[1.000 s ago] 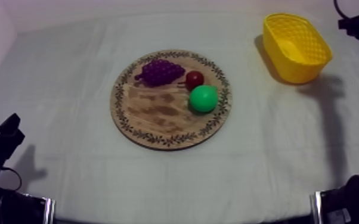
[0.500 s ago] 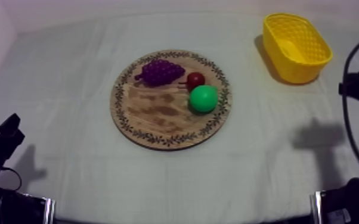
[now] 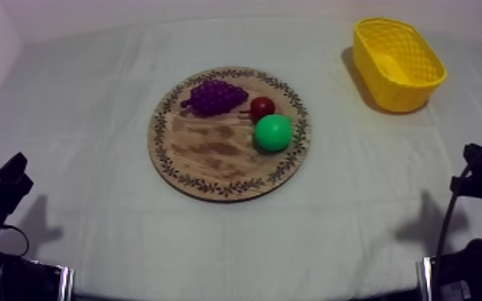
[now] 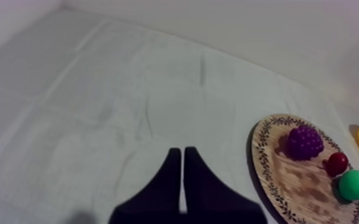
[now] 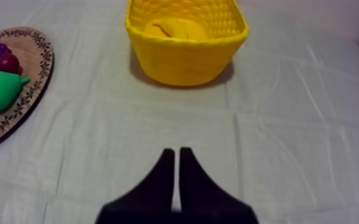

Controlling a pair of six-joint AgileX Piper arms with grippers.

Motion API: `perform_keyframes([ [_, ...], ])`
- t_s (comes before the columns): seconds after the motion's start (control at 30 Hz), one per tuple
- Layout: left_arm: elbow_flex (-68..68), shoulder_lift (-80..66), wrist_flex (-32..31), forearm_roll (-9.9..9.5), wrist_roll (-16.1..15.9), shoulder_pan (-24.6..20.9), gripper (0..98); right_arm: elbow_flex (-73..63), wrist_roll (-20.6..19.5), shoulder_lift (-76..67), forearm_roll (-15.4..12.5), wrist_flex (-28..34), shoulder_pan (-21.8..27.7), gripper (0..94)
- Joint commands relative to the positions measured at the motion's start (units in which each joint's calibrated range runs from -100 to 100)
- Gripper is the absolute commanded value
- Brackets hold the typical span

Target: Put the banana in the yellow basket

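Observation:
The banana [image 5: 176, 28] lies inside the yellow basket [image 5: 185, 56], which stands at the table's far right [image 3: 396, 62]. The round wooden board [image 3: 212, 156] in the middle carries a bunch of grapes [image 3: 212, 96], a small red fruit [image 3: 262, 106] and a green pear [image 3: 273, 132]. My right gripper [image 5: 176, 156] is shut into a narrow wedge over bare cloth, well short of the basket; its arm [image 3: 480, 176] sits low at the right edge. My left gripper [image 4: 183, 156] is shut too, over cloth to the left of the board [image 4: 289, 179], with its arm [image 3: 0, 192] low at the left.
Grey-white cloth covers the whole table, with open cloth between the board and the basket and along the front edge. The board's rim [image 5: 36, 77] lies to the left of the right gripper.
The right arm has drawn back from beside the basket, down along the right edge toward the near side of the table. The left arm and the fruit have stayed put.

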Motion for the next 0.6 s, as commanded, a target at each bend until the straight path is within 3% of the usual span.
perform_keyframes([
  [0.0, 0.0, 0.0, 0.0, -0.01, 0.0, 0.0, 0.1, 1.6, 0.1, -5.2, 0.0, 0.6, 0.1, 0.7],
  [0.3, 0.0, 0.0, 0.0, -0.01, 0.0, 0.0, 0.1, 5.4, -4.5, -7.5, 2.1, -1.3, -0.1, 0.7],
  [0.4, 0.0, 0.0, 0.0, -0.01, 0.0, 0.0, 0.1, 7.1, -6.9, -7.6, 4.1, -6.2, -0.3, 0.7],
  [0.57, 0.0, 0.0, 0.0, -0.01, 0.0, 0.0, 0.1, 8.3, -2.5, -7.6, 5.2, -10.7, -0.4, 0.7],
])
